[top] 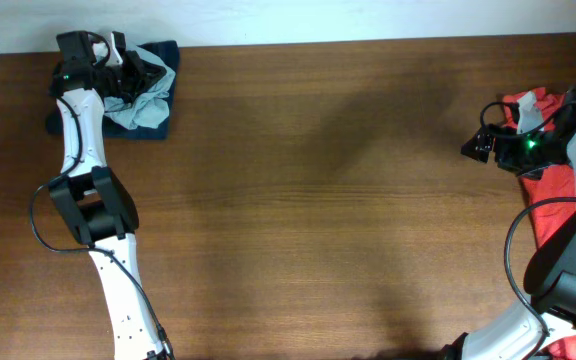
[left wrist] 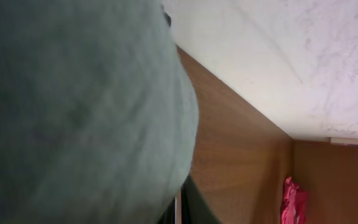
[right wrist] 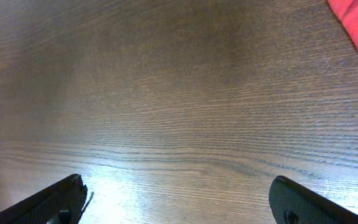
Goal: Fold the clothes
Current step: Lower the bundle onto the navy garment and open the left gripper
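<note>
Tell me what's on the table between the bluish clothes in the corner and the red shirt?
Nothing. In the overhead view, only bare brown table stretches from the bluish clothes to the red shirt.

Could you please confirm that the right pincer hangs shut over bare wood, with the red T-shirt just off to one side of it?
Not quite: the right pincer is open, not shut. The right wrist view shows its two fingers standing wide apart over the bare wood of the table, with the red T-shirt off to one side, as you said.
</note>
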